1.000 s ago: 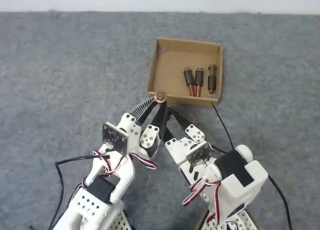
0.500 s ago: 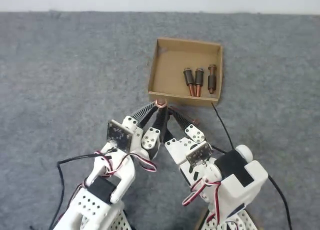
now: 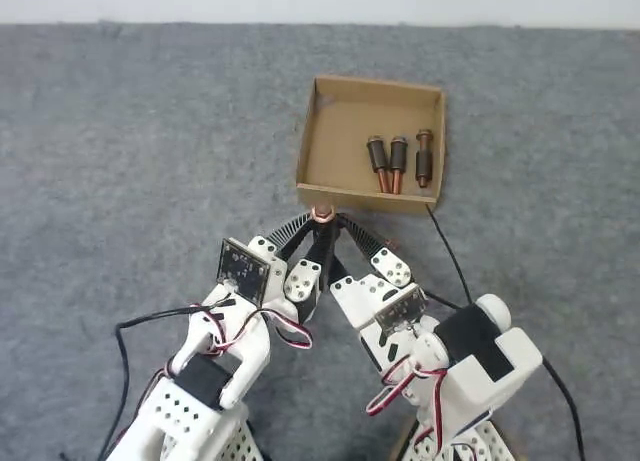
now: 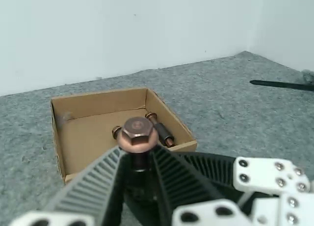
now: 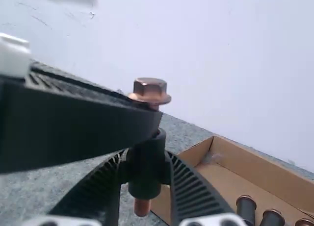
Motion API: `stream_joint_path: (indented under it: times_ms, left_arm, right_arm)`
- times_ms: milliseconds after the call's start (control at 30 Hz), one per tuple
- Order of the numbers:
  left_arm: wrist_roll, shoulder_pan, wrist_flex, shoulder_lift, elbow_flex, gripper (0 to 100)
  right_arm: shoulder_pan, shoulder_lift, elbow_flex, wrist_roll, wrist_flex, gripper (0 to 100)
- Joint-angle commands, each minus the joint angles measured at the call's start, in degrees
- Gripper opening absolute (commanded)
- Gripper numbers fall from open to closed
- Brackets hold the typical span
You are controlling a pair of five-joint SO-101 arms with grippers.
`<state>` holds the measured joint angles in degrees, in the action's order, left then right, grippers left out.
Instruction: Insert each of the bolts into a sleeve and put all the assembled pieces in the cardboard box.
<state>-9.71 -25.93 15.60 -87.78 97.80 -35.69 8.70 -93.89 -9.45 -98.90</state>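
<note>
The copper metal bolt with a six-sided head (image 4: 139, 133) is pushed down through the short black tube sleeve (image 5: 147, 157). They are up in the air, just beside the near wall of the brown cardboard box (image 3: 318, 131). The left gripper (image 4: 137, 157) is pinched tight on the bolt, right under its head. The right gripper (image 5: 145, 174) is closed around the sleeve. Both parts look small, hard and smooth, so they may slip. I think the sleeve's middle is the best place to hold. The bolt's head stops it falling through.
</note>
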Motion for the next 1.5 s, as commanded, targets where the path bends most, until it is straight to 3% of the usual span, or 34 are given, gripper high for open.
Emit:
stream_joint_path:
  times_ms: [0, 200, 833, 967, 1100, 1200, 1400, 1467]
  left_arm:
    - [-0.18, 0.53, 0.7, -0.7, -0.84, 4]
    - [-0.26, 0.53, 4.75, -1.14, -0.84, 19]
    - [-0.18, 0.7, 4.75, -1.23, -4.09, 19]
    - [-0.18, 2.02, 10.29, -1.23, -9.45, 19]
    - [-0.26, 6.59, 17.05, -1.23, -13.32, 19]
    - [-0.35, 12.48, 17.49, -1.23, -12.44, 18]
    - [-4.57, 24.79, 17.41, -1.23, -9.19, 0]
    - [-5.19, 28.84, 17.41, -1.23, -7.43, 2]
  right_arm:
    - [1.98, -3.47, -1.93, 0.53, -1.45, 0.7]
    - [2.07, -3.47, -1.93, 0.53, -1.45, 0.7]
    - [2.86, -3.47, -1.85, 0.53, -1.45, 0.7]
    - [3.82, -3.47, -1.49, 0.53, -1.45, 0.7]
    - [3.82, -3.47, -1.49, 0.53, -1.45, 0.7]
    - [3.82, -3.47, -1.49, 0.53, -1.45, 0.7]
    - [3.91, -3.38, -1.58, 0.53, -1.45, 0.7]
    - [3.91, -3.38, -1.76, 0.53, -1.36, 0.7]
